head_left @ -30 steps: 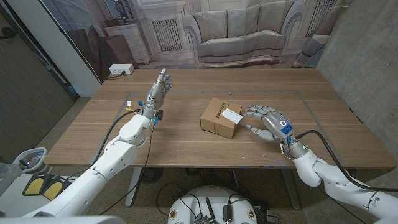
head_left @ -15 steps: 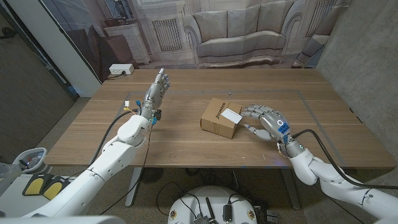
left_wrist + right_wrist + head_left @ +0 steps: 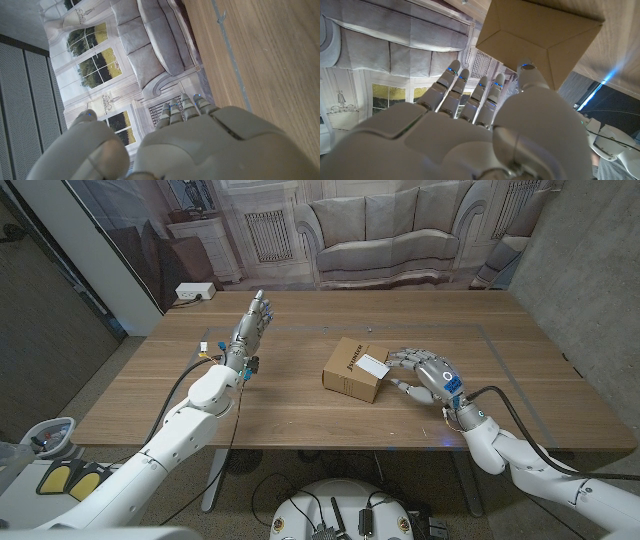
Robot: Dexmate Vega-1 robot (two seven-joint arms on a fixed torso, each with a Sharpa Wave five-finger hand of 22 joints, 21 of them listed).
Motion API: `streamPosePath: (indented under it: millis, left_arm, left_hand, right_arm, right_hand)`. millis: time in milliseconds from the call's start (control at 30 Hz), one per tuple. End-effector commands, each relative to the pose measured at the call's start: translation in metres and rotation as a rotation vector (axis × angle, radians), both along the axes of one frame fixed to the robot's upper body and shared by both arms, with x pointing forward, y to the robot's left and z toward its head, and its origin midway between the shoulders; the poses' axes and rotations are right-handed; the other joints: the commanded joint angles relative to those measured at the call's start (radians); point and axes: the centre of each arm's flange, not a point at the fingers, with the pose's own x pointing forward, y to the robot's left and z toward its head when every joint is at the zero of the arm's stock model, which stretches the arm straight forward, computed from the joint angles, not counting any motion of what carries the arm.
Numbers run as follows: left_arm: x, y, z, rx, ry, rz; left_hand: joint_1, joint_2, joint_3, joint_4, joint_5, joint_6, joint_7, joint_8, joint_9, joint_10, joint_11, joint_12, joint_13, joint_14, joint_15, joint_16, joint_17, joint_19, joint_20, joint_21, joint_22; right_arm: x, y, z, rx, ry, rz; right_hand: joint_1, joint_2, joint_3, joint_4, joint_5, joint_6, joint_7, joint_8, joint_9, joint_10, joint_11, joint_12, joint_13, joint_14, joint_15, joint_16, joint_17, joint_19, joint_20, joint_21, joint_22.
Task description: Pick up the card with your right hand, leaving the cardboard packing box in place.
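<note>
The small white rectangular card (image 3: 372, 364) lies flat on the top face of the brown cardboard packing box (image 3: 350, 375), toward the box's right edge, and the box sits on the wooden table (image 3: 300, 415) near its middle. The robot's right hand (image 3: 425, 373) is just beside the box on its right, fingers spread and reaching toward the card's edge, the thumb lower, near the box's side wall. In the right wrist view the right hand (image 3: 470, 125) shows its fingertips (image 3: 451, 70) apart and pointing past a corner of the box (image 3: 540, 35), with nothing between them. Whether any fingertip already touches the card I cannot tell; the hand holds nothing.

The left hand (image 3: 252, 327) stands raised over the table's left part, well apart from the box, fingers straight and slightly parted, empty; in the left wrist view the left hand (image 3: 200, 145) holds nothing either.

As I judge it, the reach is nearly finished. The card is not yet pinched or lifted, so the grasp and the lift are left, and the box must not be dragged along
</note>
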Motion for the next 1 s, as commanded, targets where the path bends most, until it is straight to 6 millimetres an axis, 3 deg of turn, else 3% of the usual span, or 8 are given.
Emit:
streamPosePath:
  millis: [33, 300, 1000]
  left_arm:
    - [0.004, -0.001, 0.002, 0.004, 0.007, 0.0]
    - [0.007, -0.002, 0.004, 0.004, 0.008, -0.001]
    - [0.016, -0.004, 0.007, 0.001, 0.018, -0.01]
  left_hand:
    - [0.001, 0.006, -0.007, 0.002, 0.01, 0.004, -0.001, -0.002, 0.002, 0.004, 0.003, -0.001, 0.003, 0.003, 0.001, 0.0, 0.005, -0.002, 0.0, 0.004, 0.002]
    - [0.002, 0.007, -0.009, 0.002, 0.01, 0.004, -0.001, -0.002, 0.002, 0.004, 0.002, -0.001, 0.003, 0.002, 0.001, 0.0, 0.005, -0.003, -0.001, 0.004, 0.002]
    - [0.004, 0.01, -0.014, 0.002, 0.01, 0.004, -0.003, -0.002, 0.002, 0.006, 0.004, -0.001, 0.003, 0.001, 0.002, 0.0, 0.005, -0.004, -0.001, 0.003, 0.002]
  right_arm:
    - [0.004, 0.002, 0.001, 0.001, -0.006, 0.003]
    - [0.005, 0.004, 0.002, -0.012, -0.004, 0.007]
    - [0.008, 0.01, 0.004, -0.027, 0.008, 0.032]
  right_hand:
    - [0.011, 0.013, 0.004, -0.001, 0.011, 0.014, -0.004, 0.003, 0.006, 0.008, -0.003, -0.003, 0.006, 0.009, -0.128, 0.001, 0.005, 0.009, -0.086, 0.005, 0.006]
    - [0.071, 0.028, 0.024, -0.027, 0.022, 0.018, -0.005, -0.002, 0.005, 0.009, -0.003, -0.009, 0.006, 0.007, -0.137, -0.005, 0.002, 0.006, -0.092, 0.003, 0.007]
    - [0.085, 0.031, 0.025, -0.027, 0.024, 0.011, -0.005, -0.009, 0.005, 0.001, -0.003, -0.015, 0.007, 0.007, -0.134, -0.007, 0.004, 0.006, -0.085, 0.004, 0.009]
